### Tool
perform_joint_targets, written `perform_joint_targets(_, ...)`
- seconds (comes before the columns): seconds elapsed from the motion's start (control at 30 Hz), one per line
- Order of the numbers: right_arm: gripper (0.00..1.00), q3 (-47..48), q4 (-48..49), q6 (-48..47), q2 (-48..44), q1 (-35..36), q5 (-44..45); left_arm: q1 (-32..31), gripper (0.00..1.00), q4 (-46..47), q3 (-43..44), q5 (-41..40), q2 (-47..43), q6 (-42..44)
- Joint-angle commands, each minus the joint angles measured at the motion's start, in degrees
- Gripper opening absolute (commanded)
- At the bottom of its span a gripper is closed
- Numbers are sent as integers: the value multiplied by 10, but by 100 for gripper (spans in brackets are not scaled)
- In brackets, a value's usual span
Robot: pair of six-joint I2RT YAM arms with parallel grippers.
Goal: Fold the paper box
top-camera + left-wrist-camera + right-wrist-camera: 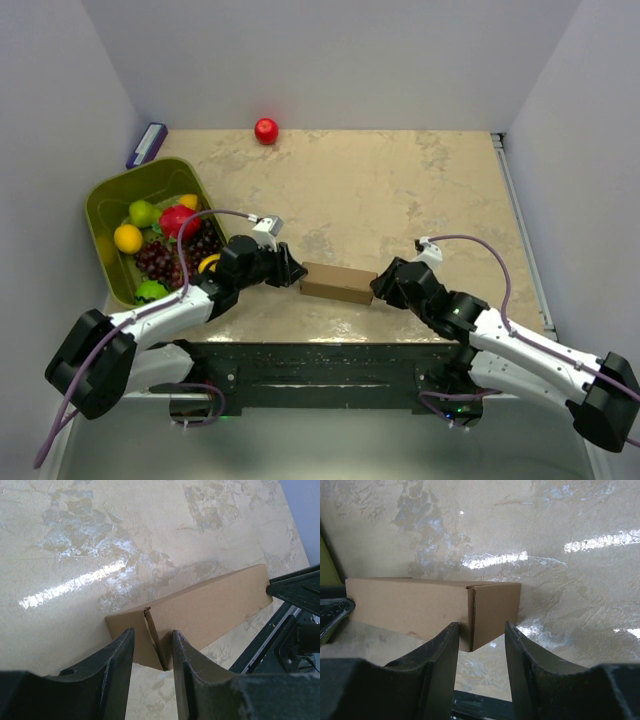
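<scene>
The paper box [338,282] is a small brown rectangular carton held above the table between my two arms. My left gripper [292,270] is at its left end, open, with nothing between the fingers. In the left wrist view the box [210,610] lies just beyond the gripper [153,642], its end flap slightly ajar. My right gripper [380,285] is at the box's right end, open. In the right wrist view the box [420,607] shows its closed right end just ahead of the gripper [481,635].
An olive-green bin [105,205] with several fruits stands at the left. A red apple [266,130] lies at the back of the table. A purple-and-white object [147,144] lies at the back left corner. The black base rail [320,365] runs along the near edge.
</scene>
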Motion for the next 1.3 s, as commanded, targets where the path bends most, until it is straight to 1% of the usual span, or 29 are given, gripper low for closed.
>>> perform_joint_targets(0.0,43,-6,-33,-11,10,-2,0,4,40,-60,-10,-15,-4,8)
perform_joint_targets(0.07,45,15,-40,-21,14,-1,4,3,42,-61,6,-13,-11,7)
perform_joint_targets(0.23,48,46,-47,-31,10,-2,7,3,50,-61,34,-3,-27,-4)
perform_joint_targets(0.43,50,67,-54,-38,5,-2,5,3,53,-67,37,-4,-55,-13)
perform_joint_targets(0.63,49,55,-51,-36,11,-2,2,3,53,-64,27,0,-49,-13)
perform_joint_targets(0.7,48,49,-51,-34,14,-3,-2,3,52,-61,19,7,-43,-13)
perform_joint_targets(1.0,46,16,-51,-29,30,-3,-16,3,47,-85,-19,7,-32,-1)
perform_joint_targets(1.1,46,23,-50,-33,28,-3,-15,3,46,-80,-20,10,-35,-1)
perform_joint_targets(1.27,49,57,-44,-49,27,-11,-17,4,47,-80,6,6,-45,0)
